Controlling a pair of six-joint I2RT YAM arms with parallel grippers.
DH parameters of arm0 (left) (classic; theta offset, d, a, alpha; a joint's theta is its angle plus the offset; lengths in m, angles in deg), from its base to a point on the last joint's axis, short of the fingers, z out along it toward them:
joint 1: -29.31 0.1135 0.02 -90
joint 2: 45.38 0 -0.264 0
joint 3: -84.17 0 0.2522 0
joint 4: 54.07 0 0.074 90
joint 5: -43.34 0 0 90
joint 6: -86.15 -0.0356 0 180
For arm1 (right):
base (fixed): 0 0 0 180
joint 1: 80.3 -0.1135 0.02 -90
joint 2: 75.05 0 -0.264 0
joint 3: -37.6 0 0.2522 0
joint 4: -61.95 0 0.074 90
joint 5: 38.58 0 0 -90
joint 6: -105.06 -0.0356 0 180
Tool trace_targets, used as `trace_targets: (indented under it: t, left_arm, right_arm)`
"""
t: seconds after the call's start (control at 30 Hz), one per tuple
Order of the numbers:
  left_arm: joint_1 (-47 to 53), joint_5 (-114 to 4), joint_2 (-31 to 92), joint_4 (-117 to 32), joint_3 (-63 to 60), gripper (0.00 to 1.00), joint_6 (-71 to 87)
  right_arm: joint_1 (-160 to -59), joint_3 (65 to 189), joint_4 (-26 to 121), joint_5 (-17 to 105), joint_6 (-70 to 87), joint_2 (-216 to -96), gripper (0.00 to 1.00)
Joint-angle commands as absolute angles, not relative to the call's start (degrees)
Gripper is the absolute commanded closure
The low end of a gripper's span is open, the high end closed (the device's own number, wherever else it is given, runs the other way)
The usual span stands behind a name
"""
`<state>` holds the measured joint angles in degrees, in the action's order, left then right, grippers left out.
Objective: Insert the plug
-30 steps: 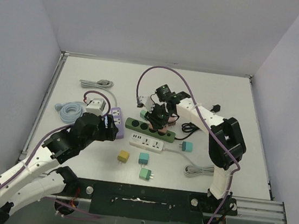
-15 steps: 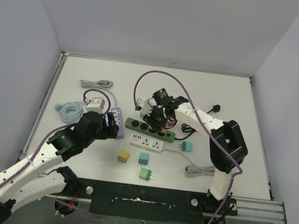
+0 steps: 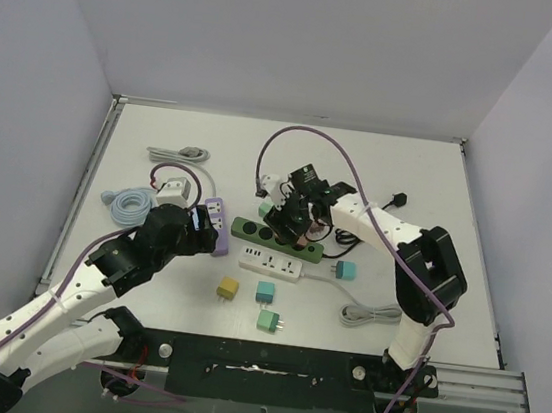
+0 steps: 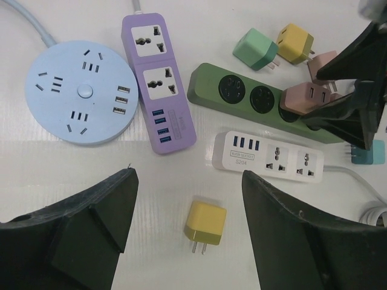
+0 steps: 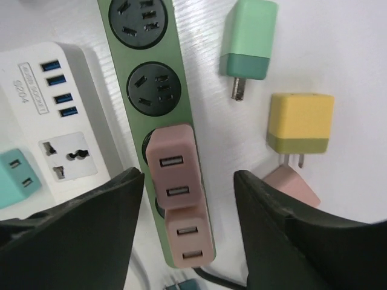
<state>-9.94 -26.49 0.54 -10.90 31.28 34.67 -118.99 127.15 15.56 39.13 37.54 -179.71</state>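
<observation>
Pink plug [image 5: 172, 171]: seated in green power strip [image 5: 145, 60], centre of frame; insertion judged complete, only withdrawal left. Right gripper [image 5: 187, 181]: fingers spread, nothing held. Left gripper [image 4: 188, 181]: fingers spread, nothing held.

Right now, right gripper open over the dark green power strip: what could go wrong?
1. The right gripper hangs open astride two pink adapters in the dark green power strip; a sideways move could lever them loose.
2. The loose yellow cube plug lies close beside one finger and could get knocked away.
</observation>
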Motion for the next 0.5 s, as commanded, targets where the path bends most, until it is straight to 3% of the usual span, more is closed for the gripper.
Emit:
trace_targets:
  t: [0.0, 0.2, 0.37, 0.47]
  left_arm:
    - [-9.5, -26.4, -0.5, -10.9, 28.1, 0.31, 33.6]
    - [-9.3, -28.8, -1.3, -10.3, 27.7, 0.3, 33.1]
    - [-9.2, -33.1, -2.2, -12.9, 29.0, 0.3, 33.1]
    - [-9.1, -35.6, -1.5, -15.2, 29.7, 0.3, 33.1]
  right_arm:
    - [-117.3, 128.8, 21.2, 36.4, 28.3, -169.5, 0.36]
    - [-116.6, 120.9, 25.4, 51.7, 10.0, -155.4, 0.33]
    - [-116.6, 113.5, 13.1, 74.8, -16.3, -147.5, 0.32]
    - [-116.6, 105.3, 9.6, 78.6, -29.6, -142.3, 0.32]
